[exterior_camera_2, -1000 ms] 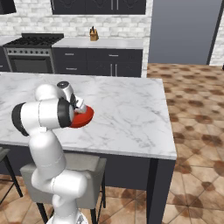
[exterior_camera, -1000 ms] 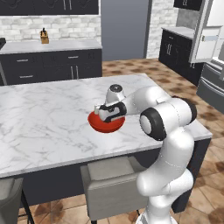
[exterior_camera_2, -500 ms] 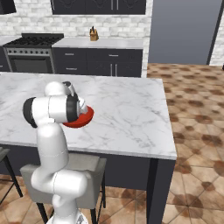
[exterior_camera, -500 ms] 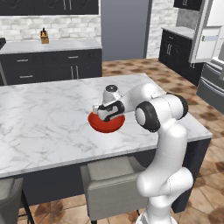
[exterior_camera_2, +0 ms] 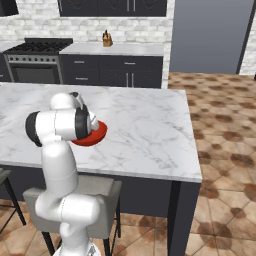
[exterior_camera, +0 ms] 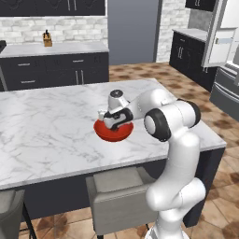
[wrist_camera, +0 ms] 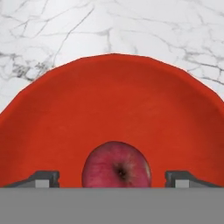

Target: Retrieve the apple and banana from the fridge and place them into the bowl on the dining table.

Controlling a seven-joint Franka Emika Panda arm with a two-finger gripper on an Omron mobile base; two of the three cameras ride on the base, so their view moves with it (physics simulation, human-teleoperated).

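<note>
Apple (wrist_camera: 116, 164) lies inside the red bowl (wrist_camera: 112, 109) on the marble bench (exterior_camera: 46, 130), between the parted, clear fingers of the gripper (wrist_camera: 112, 178). By the look of it, 1 of 2 fruits is delivered; the banana remains to fetch from the fridge (exterior_camera: 226, 60).

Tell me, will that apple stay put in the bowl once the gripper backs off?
Probably. The apple is round, so it may rock or roll slightly, but it lies inside the red bowl, whose sloped wall should contain it. The gripper is open, its fingertips clear of the fruit, so retracting shouldn't drag it.
</note>
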